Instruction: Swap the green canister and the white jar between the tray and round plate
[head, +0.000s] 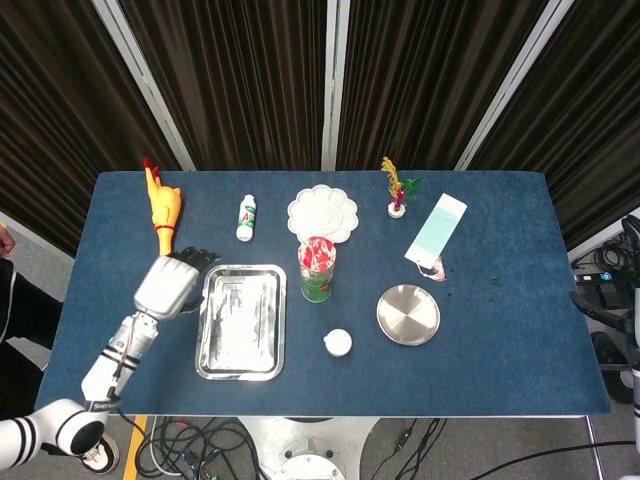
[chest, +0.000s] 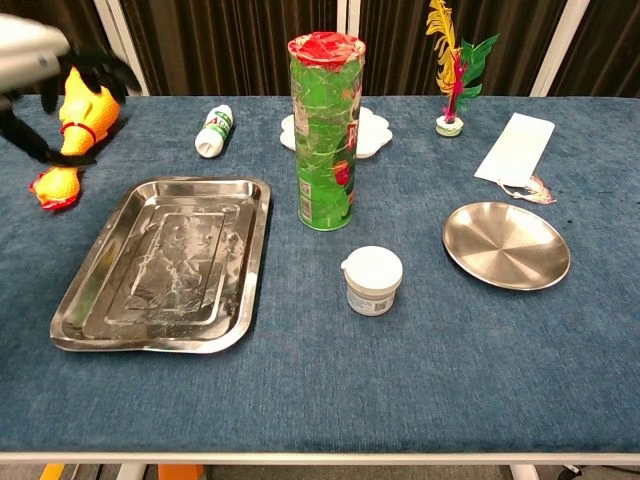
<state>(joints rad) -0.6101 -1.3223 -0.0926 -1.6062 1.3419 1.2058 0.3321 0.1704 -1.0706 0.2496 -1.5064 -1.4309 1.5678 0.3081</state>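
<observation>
- On the blue bench (head: 500, 330), the white jar (head: 338, 343) sits between the tray (head: 240, 321) and the round plate (head: 408, 314).
- Green canister (head: 317, 269) stands just behind the jar.
- Left hand (head: 168, 285) hangs beside the tray, fingers (head: 200, 258) apart, holding nothing.

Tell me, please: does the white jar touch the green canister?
Apart. In the chest view, a strip of blue table cloth shows between the white jar and the base of the green canister.

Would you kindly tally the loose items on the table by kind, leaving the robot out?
Metal dishes: 2, tray, round plate
Containers: 3, green canister, white jar, small bottle
Toys: 2, rubber chicken, feather shuttlecock
White flower dish: 1
Paper card: 1
Total: 9
</observation>
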